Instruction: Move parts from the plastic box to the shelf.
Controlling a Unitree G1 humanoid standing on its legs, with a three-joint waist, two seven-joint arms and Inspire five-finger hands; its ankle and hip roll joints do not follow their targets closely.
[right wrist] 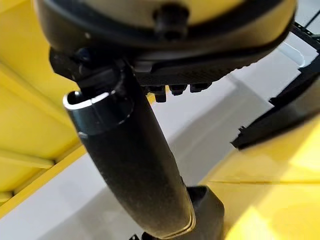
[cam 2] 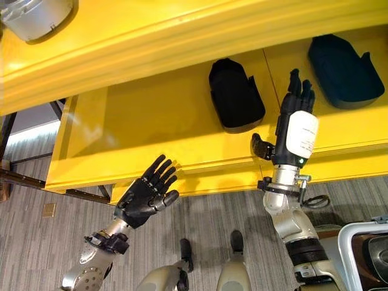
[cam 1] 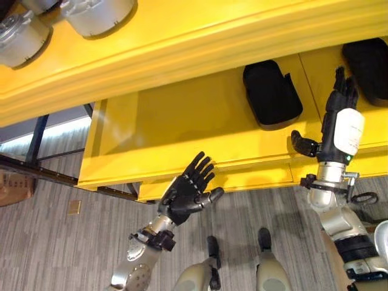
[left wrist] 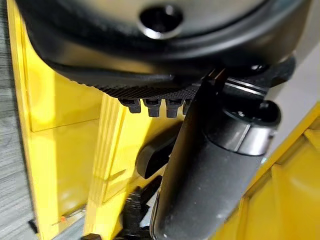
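Left eye view: glossy yellow shelf (cam 1: 182,121).

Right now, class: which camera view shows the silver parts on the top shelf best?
The left eye view: three silver parts sit on the yellow shelf. The right eye view catches one.

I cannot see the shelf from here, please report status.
Left hand open, empty. Right hand open, empty, raised before the lower yellow shelf. Two black parts lie there; silver parts above. Nothing in the way.

Yellow shelf (cam 1: 182,121), 2 black parts (cam 1: 271,94) on lower tier, silver-grey parts (cam 1: 97,15) on upper tier
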